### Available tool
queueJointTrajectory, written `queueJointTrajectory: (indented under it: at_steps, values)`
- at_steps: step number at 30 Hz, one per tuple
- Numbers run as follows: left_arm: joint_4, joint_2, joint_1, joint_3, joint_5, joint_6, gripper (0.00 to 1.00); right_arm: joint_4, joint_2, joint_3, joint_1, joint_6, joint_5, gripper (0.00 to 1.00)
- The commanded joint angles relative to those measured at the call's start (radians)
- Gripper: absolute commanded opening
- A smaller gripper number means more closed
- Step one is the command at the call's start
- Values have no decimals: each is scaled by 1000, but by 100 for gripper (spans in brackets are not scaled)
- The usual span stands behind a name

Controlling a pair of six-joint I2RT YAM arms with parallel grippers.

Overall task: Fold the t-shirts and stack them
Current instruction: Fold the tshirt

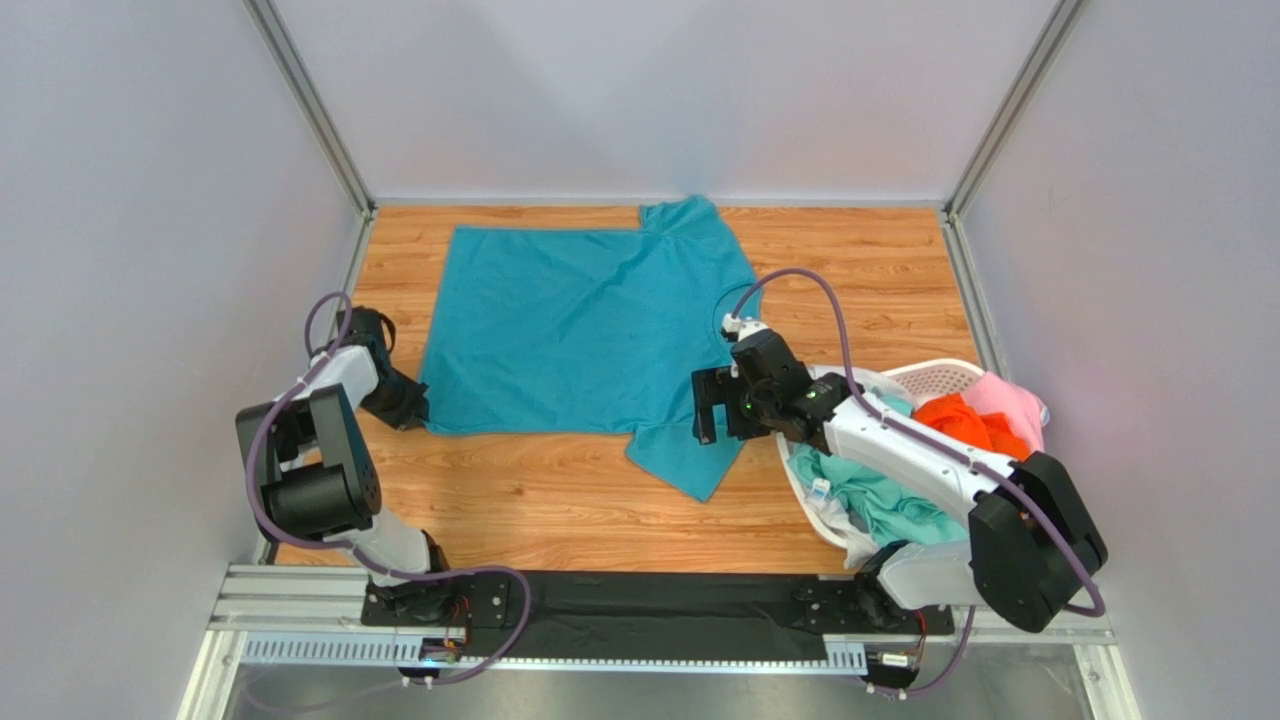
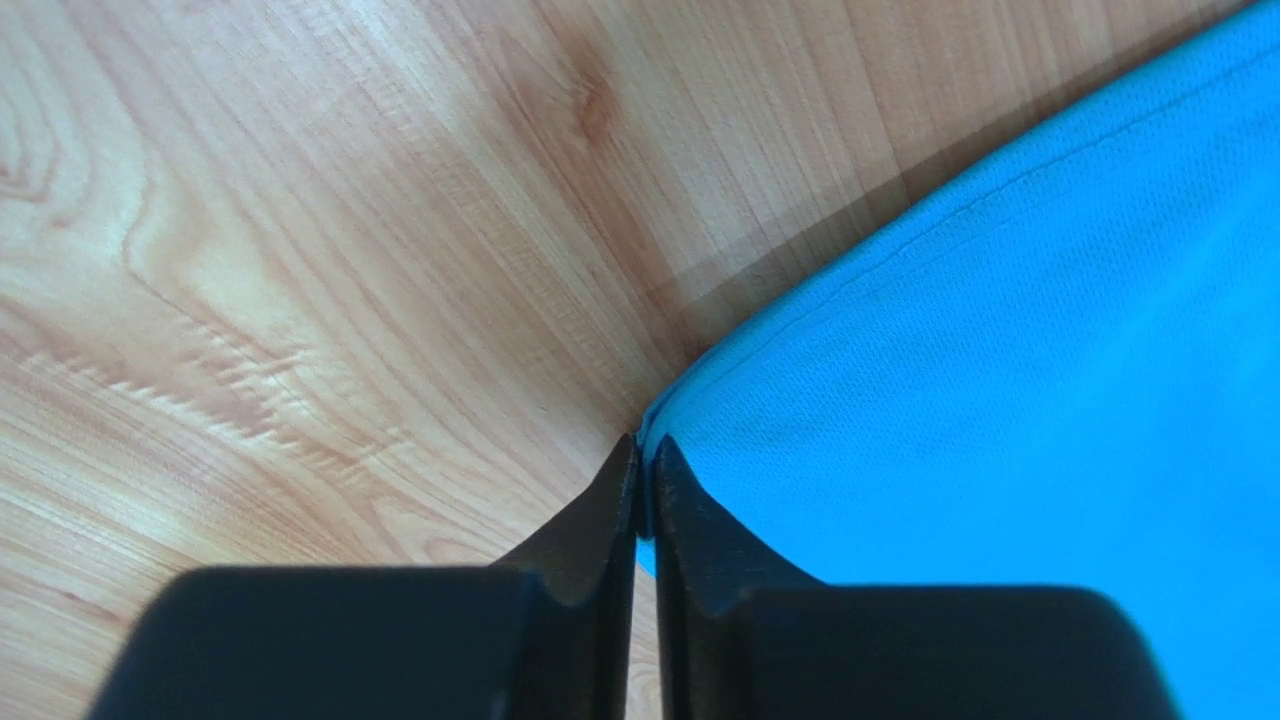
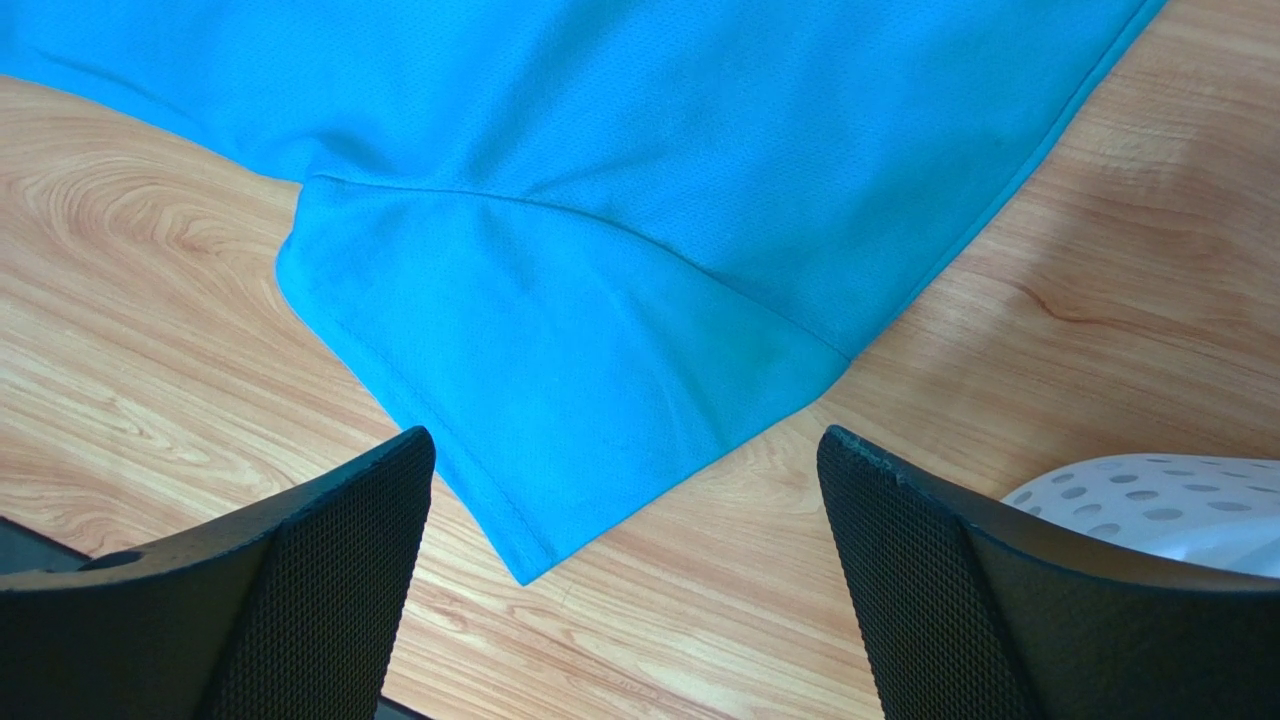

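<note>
The left gripper (image 2: 643,468) is clenched on the near-left hem corner of the teal shirt (image 1: 571,330), which lies spread flat on the table (image 1: 496,510). The right gripper (image 3: 624,443) hangs wide open over the near sleeve (image 3: 571,345), beside the basket (image 1: 944,369). The first fold looks to be beginning; next, the right probably needs its own grasp.

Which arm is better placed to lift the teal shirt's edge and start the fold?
Left. The left gripper is pinched on a corner of the teal t-shirt; the right gripper hangs open above its sleeve, holding nothing.
</note>
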Motion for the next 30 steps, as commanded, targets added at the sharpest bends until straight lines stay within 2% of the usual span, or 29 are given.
queueJointTrajectory:
  at_steps: [1, 2, 5, 12, 15, 19, 22, 25, 28, 30]
  values:
    - [-1, 17, 3, -16, 20, -9, 8, 32, 9, 22, 5, -11, -43, 100]
    - [-2, 17, 3, -16, 24, -9, 0, 29, 12, 22, 8, -20, -46, 100]
    - [-7, 11, 5, -14, 37, -12, 0, 6, 21, 36, 63, -66, -29, 100]
    - [-24, -41, 3, -14, 34, 17, 0, -83, 103, 96, 259, -154, 153, 95]
    - [-29, -58, 3, -17, 32, 23, 0, -84, 171, 111, 296, -149, 132, 91]
    - [-32, -67, 3, -19, 29, 28, 0, -98, 259, 140, 333, -161, 113, 79]
    - [-33, -69, 6, -22, 23, 25, 0, -107, 299, 142, 341, -152, 123, 76]
    - [-36, -70, 5, -28, 23, 25, 0, -110, 317, 126, 344, -141, 106, 57]
    - [-38, -83, 5, -40, 17, 20, 0, -106, 319, 102, 342, -122, 92, 53]
    - [-41, -93, 5, -48, 12, 20, 0, -103, 316, 88, 345, -112, 87, 39]
